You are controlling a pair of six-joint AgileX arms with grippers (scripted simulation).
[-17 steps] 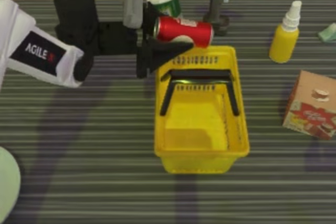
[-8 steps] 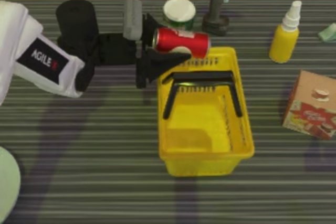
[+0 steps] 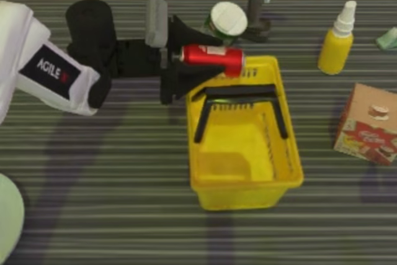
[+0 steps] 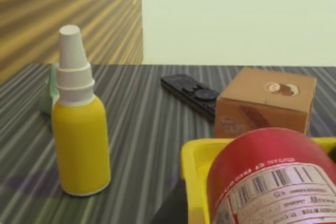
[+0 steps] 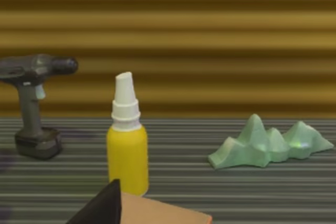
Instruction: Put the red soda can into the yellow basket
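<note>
Red soda can point(image 3: 212, 59) lies sideways in the left gripper point(image 3: 195, 60), jaws opening, over the far end of the yellow basket point(image 3: 245, 193). Over the last second it has sunk and shifted slightly left, uncovering the green-and-white canister point(image 3: 226, 20) behind. Judgement: already over the hollow; being released now. Right arm out of the top view.
</note>
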